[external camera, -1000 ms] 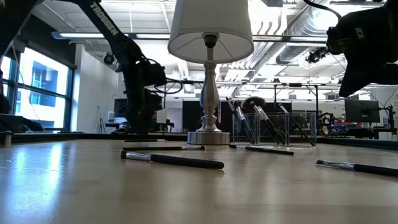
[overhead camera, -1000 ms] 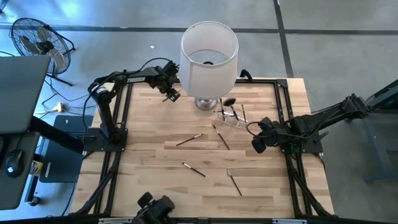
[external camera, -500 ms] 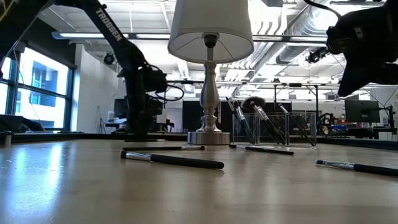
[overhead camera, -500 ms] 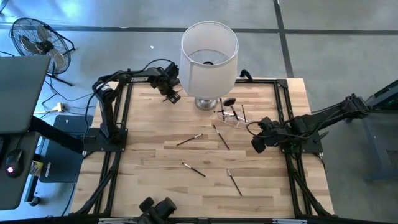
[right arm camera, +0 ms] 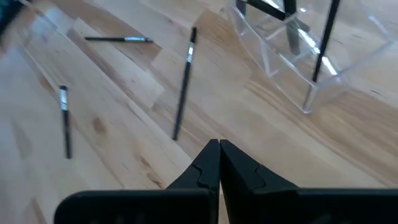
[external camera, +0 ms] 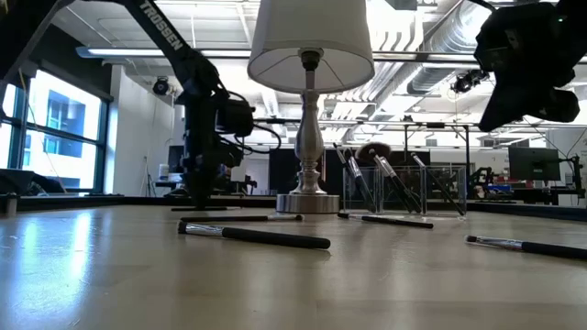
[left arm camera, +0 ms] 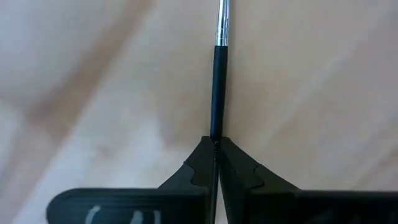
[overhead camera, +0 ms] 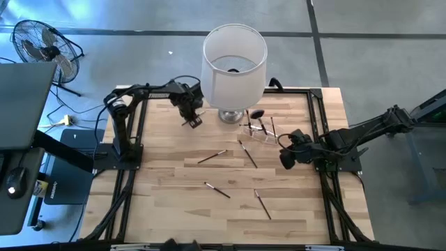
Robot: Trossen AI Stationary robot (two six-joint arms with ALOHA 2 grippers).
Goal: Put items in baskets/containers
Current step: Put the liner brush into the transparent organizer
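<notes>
Left claw pinching a brush at the table's eleven o'clock, clear holder waiting at one o'clock

Nearest, four brushes [overhead camera: 217, 189] lie loose mid-table. Farther, the right gripper [overhead camera: 284, 160], fingers pressed together and empty, waits at three o'clock. The left gripper [left arm camera: 214, 144] clamps a slim dark brush [left arm camera: 217, 81] low by its handle, probably to lift it toward the clear holder [overhead camera: 259, 130] beside the lamp [overhead camera: 234, 63].

A small clear plastic holder [overhead camera: 259, 132] stands on the counter's far side; several thin brushes lean upright inside it, 1 with a fluffy black head [overhead camera: 257, 113]; 4 slim dark brushes lie flat on the wood — 1 [overhead camera: 247, 153] just beside the holder, the others [overhead camera: 212, 157] [overhead camera: 217, 189] [overhead camera: 263, 203] scattered nearer the front; another [left arm camera: 217, 87] is pinched in the left claw [left arm camera: 214, 146].
</notes>
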